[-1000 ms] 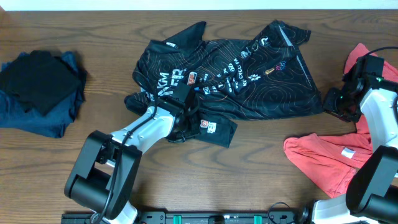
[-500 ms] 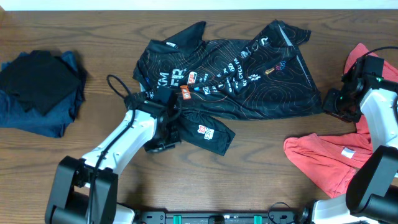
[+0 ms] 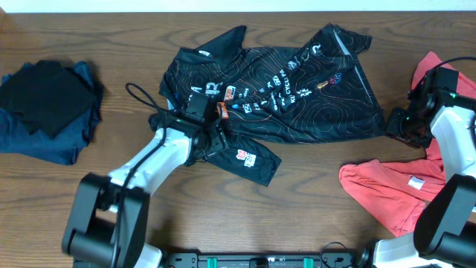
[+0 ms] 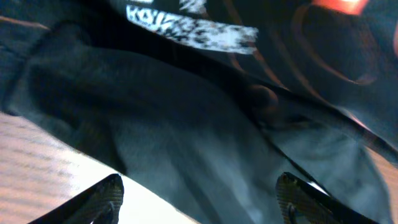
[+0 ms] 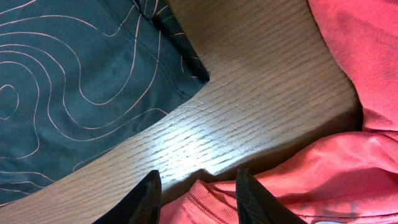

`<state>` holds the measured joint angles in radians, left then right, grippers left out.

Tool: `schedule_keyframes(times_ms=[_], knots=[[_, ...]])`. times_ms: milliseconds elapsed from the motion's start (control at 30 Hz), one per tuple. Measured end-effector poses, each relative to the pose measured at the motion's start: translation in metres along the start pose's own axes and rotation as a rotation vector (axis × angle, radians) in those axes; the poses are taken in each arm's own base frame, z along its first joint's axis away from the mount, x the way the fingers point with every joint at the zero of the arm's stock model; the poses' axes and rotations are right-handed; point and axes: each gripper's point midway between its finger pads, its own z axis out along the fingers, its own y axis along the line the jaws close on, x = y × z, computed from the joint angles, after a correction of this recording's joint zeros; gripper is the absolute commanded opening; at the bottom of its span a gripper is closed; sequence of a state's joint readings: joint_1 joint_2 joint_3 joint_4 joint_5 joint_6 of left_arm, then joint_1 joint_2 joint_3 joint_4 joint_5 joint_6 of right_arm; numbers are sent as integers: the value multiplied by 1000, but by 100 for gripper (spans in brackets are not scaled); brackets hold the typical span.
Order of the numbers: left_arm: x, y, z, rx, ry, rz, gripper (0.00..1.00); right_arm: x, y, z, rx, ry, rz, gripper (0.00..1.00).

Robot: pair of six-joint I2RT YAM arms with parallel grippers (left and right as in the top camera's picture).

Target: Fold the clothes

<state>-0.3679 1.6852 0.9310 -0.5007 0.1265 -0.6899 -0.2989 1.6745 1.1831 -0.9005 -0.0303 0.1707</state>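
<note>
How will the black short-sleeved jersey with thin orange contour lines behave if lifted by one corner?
Probably floppy: the black contour-lined jersey lies creased, with one sleeve crumpled. Likely light and thin, since it lies nearly flat on the wooden table. Pushed, it would probably bunch up, as its wrinkles suggest.

A robotics lab, seemingly: left arm [image 3: 152, 160] and right arm [image 3: 455, 138] mounted at a wood-grain counter [image 3: 320, 205] spread with clothes [image 3: 312, 100].

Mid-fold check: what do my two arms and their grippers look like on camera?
The left arm and right arm have white links with black joints. A thin black cable loops off the left arm. The left gripper and right gripper each have two dark, tapered fingers.
</note>
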Motion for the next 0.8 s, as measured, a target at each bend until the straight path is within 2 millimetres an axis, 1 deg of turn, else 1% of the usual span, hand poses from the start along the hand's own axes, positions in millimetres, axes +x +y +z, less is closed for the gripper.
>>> schedule_keyframes(times_ms=[67,133,200,300,333,367,400,500,567,700,800], knots=[[0,2,9,-11,8,-12,74,0,0,0,0,0,0,38],[-4,-2,11,2,-7,-21,65,0,0,0,0,-1,0,38],[-8,-4,11,11,-21,-19,59,0,0,0,0,0,0,38],[-11,-7,12,21,-33,-26,38,0,0,0,0,0,0,38],[-11,-7,12,22,-33,-28,27,0,0,0,0,1,0,38],[-11,-7,12,21,-33,-26,19,0,0,0,0,1,0,38],[-10,-7,12,20,-31,-32,7,0,0,0,0,0,0,38],[-8,-4,12,10,-21,-28,6,0,0,0,0,0,0,38],[0,3,12,-19,10,-30,6,0,0,0,0,1,0,38],[30,30,6,-127,133,-36,6,1,0,0,1,3,-1,38],[52,53,-9,-208,225,-30,6,5,-1,0,3,22,-5,38]])
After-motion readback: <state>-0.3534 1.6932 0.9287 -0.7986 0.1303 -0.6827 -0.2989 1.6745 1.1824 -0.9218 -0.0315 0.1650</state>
